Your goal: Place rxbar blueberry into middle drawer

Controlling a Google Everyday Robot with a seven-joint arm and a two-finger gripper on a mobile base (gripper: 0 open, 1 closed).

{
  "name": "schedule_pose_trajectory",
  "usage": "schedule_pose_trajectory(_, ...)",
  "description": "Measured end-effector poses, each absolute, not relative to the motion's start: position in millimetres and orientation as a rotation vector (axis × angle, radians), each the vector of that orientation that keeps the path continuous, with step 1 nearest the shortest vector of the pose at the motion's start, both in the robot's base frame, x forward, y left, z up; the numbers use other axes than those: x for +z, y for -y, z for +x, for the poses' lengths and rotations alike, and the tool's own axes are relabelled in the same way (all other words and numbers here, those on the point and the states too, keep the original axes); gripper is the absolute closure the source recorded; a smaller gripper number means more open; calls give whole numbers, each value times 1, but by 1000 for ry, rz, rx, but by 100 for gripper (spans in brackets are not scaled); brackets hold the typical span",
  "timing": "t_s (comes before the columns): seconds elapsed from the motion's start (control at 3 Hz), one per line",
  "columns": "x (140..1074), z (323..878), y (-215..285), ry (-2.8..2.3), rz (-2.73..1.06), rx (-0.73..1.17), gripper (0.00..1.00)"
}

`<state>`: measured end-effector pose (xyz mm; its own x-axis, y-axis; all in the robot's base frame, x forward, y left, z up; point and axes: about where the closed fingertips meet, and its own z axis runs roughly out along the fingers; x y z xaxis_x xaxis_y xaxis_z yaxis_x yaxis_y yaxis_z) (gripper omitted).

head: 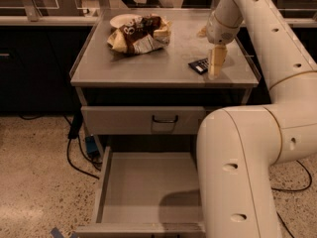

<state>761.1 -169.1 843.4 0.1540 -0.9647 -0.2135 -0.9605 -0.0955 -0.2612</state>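
Observation:
The rxbar blueberry (199, 66) is a small dark flat bar lying on the grey cabinet top (148, 63), near its front right edge. My gripper (215, 69) hangs down from the white arm, its tips on or just above the top, right beside the bar's right end and partly covering it. The open middle drawer (148, 192) is pulled out of the cabinet and holds nothing I can see. The drawer above it (148, 120), with a dark handle, is closed.
A brown-and-yellow heap of snack bags (139, 33) lies at the back left of the top, next to a white plate (121, 20). My large white arm fills the right side and covers the open drawer's right part. Cables run on the floor at left (79, 152).

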Motion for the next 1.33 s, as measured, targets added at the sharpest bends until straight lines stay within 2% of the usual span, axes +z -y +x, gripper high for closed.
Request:
schedule_pose_trajectory(0.67,834,753,161,-1850,-2110,65,0)
schedule_pose_trajectory(1.33,821,761,176,-1924,-2119,0,0)
